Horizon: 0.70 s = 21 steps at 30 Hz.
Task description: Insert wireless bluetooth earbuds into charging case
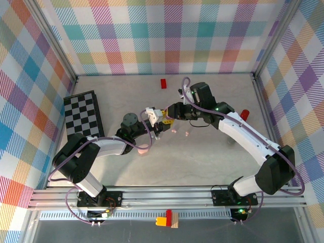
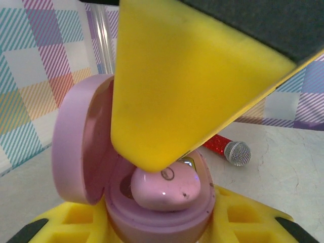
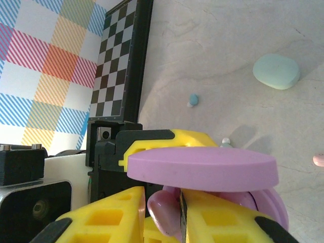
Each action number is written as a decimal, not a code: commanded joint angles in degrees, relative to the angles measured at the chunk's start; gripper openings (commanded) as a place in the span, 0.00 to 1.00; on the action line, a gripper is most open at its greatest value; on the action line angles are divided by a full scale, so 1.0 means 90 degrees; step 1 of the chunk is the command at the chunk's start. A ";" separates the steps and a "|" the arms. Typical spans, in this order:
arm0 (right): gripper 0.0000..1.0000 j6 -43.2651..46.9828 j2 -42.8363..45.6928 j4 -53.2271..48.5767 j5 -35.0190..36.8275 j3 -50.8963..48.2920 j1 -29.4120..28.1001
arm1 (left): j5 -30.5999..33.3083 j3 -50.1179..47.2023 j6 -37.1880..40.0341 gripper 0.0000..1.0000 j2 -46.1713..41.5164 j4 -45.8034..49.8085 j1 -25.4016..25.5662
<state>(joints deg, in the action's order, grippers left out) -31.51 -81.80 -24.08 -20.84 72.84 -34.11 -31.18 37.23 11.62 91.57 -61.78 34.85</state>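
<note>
A lilac charging case point(image 2: 152, 225) is clamped between the yellow fingers of my left gripper point(image 2: 159, 233), its lid point(image 2: 76, 142) swung open. A lilac-pink earbud point(image 2: 164, 190) lies in the case's well. My right gripper point(image 3: 164, 217) is part open around that earbud point(image 3: 164, 210) and reaches in under the lid point(image 3: 202, 169); one of its yellow fingers point(image 2: 177, 76) presses on top of the bud. From above, the left gripper point(image 1: 158, 125) and right gripper point(image 1: 169, 115) meet at mid table. A small blue earbud point(image 3: 193, 99) and a pale mint one point(image 3: 226, 141) lie loose on the table.
A mint case point(image 3: 276, 71) sits shut on the table. A chessboard point(image 1: 83, 114) lies at the left, a red block point(image 1: 163, 83) at the back, and a red glitter toy microphone point(image 2: 228, 149) at the right. A pink case point(image 1: 143, 149) rests beside the left arm.
</note>
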 commanded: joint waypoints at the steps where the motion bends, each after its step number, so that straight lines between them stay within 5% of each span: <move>1: 0.26 -0.0007 0.0184 -0.0077 0.0109 -0.0161 -0.0028 | -0.0052 -0.0023 0.0057 0.33 -0.0223 -0.0333 0.0062; 13: 0.44 0.0827 0.1080 0.0103 -0.0157 -0.0140 -0.0019 | -0.0089 -0.0083 0.0217 0.33 -0.0204 -0.0270 0.0063; 21: 0.42 0.1014 0.0443 -0.0586 0.0334 0.0827 0.0001 | -0.0207 -0.0172 0.0602 0.33 -0.0374 -0.0021 0.0063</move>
<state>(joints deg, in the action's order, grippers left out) -24.25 -75.02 -26.68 -19.46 76.60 -34.11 -31.48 36.60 14.50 90.39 -61.14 34.85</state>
